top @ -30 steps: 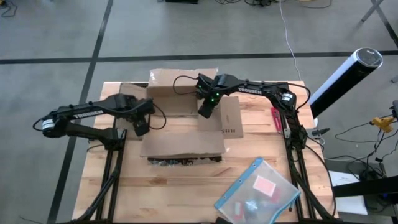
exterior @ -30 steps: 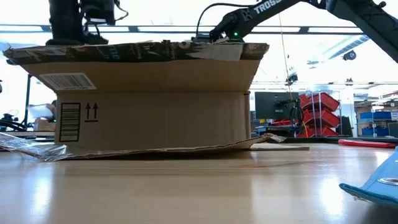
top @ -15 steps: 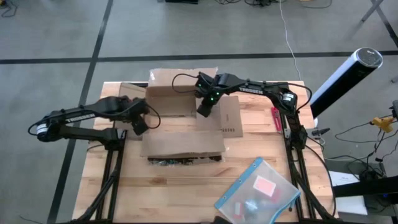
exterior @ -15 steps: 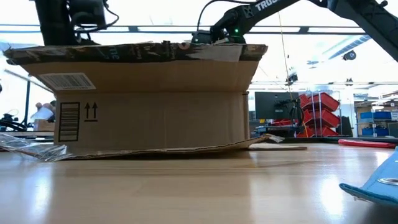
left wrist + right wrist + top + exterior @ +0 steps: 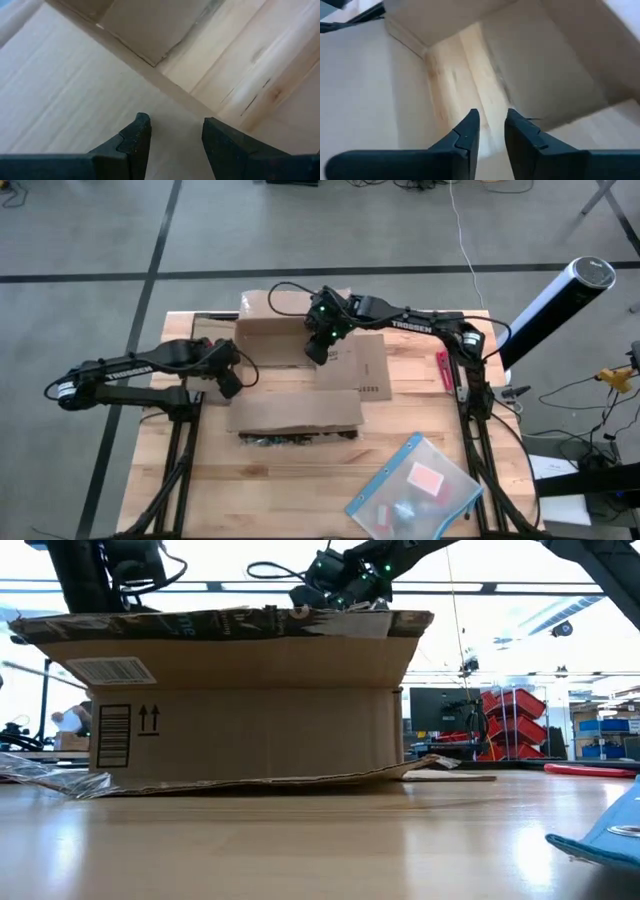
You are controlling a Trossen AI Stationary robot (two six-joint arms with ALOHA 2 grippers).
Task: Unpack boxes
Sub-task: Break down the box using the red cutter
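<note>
On tabletop (image 5: 290, 480) | brown box (image 5: 295, 380), flaps spread, barcode label | left gripper (image 5: 172, 132) parted, empty | right gripper (image 5: 491, 125) slightly parted, empty

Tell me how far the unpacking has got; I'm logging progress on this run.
Done: the box has its flaps open, and a clear pouch lies on the table near it. In hand: the right claw, open and holding nothing, hangs over the box opening; the left claw, also open and empty, sits by the box's left side. Left: whether anything remains inside cannot be told.
</note>
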